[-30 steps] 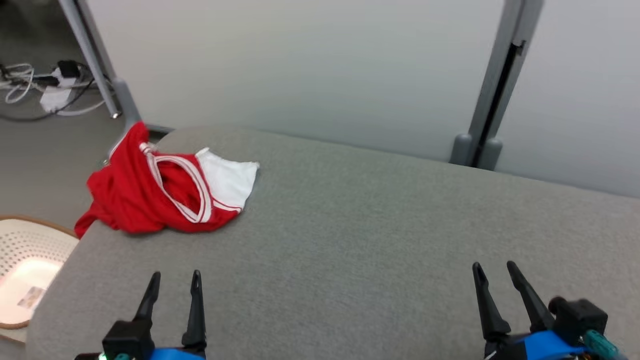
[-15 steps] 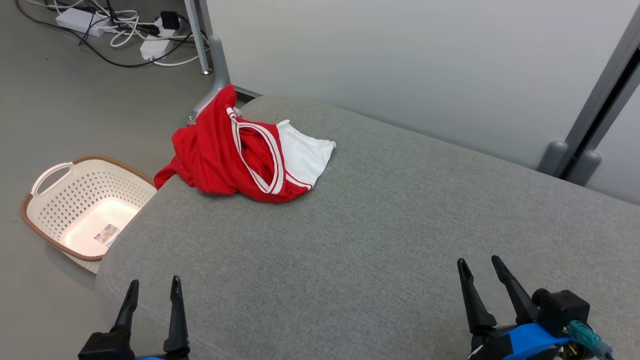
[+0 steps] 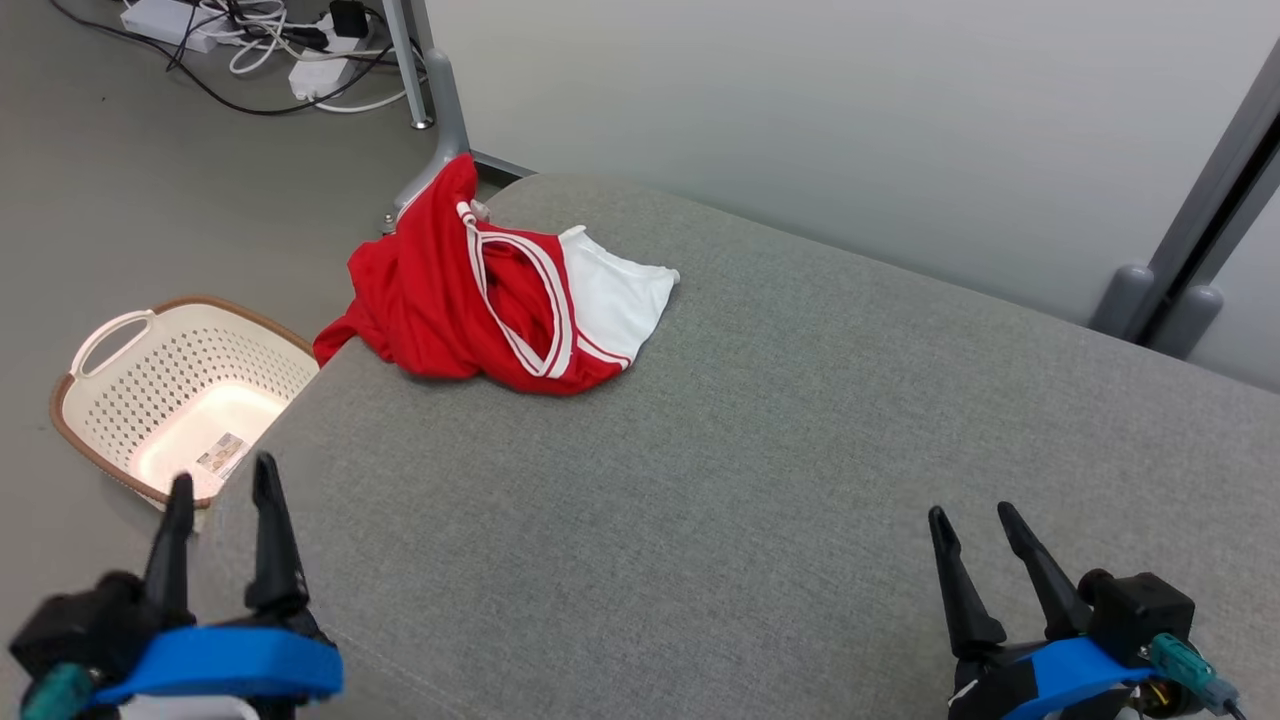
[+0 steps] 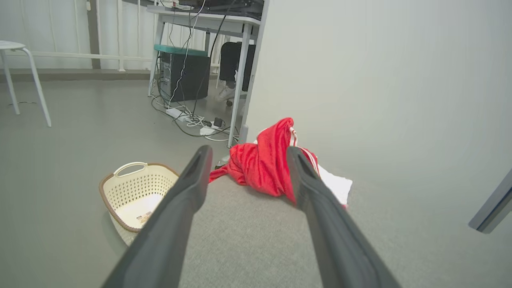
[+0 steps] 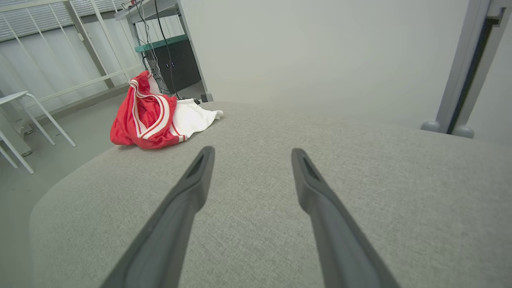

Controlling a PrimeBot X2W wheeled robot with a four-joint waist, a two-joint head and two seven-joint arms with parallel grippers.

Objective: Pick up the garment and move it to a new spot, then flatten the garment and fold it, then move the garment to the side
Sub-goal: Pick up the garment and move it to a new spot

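Hovering at the frame's bottom corners, the left gripper [image 3: 222, 470] and right gripper [image 3: 969, 510] stand spread and empty over the grey surface [image 3: 760, 450]. At mid-left, the floor basket [image 3: 225, 303] holds a paper slip [image 3: 222, 455]. Farther, upper left of centre, the crumpled red-and-white garment [image 3: 450, 300] drapes the surface's corner. It looks soft, light and probably slippery, best pinched at a trimmed edge.

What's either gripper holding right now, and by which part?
Nothing; left gripper and right gripper are open, clear of the garment crumpled on the grey surface.
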